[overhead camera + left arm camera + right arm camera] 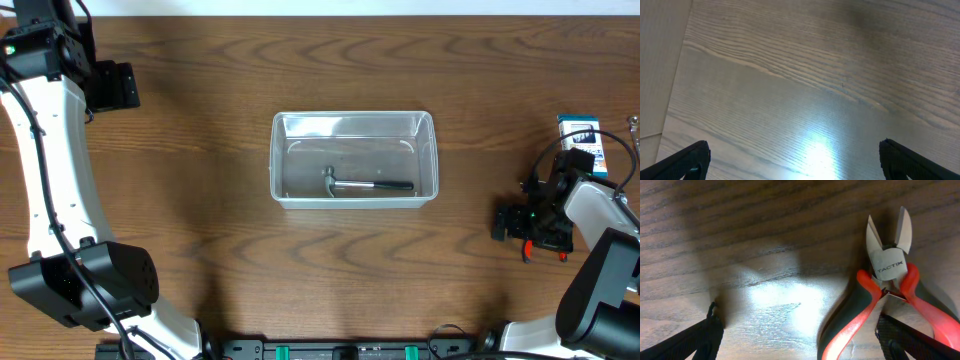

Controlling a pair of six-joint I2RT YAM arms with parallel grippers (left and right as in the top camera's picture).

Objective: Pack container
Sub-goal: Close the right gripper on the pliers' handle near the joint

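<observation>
Table [200, 230]: wood, mostly bare. Container [277, 160] sits mid-table, upright, top open, well apart from both arms.

Left gripper [795, 162] is at the far left corner, fingers spread wide over bare wood with nothing between them. Right gripper [797, 340] is low over the right side of the table, also spread and pinching nothing.

Blue-and-white box [583, 138] lies near the right arm at the table edge. We can't tell if it gets packed.

Side cutters [888, 265], red-and-black handles, lie flat under the right wrist with the blades pointing away from the camera. They're off-centre: one handle is inside the finger gap, the other runs outside the right finger.

A small dark-handled tool [370, 185] lies in the container, near the front wall.

Our read: one item is packed and the cutters are the pick in hand. The next move calls for shifting the right gripper sideways to centre on both handles, then close, lift and carry left to the container.

Risks: a finger lands on a handle, the handles splay in the grip, or the box gets clipped on the lift. The back half of the container has the free space.
</observation>
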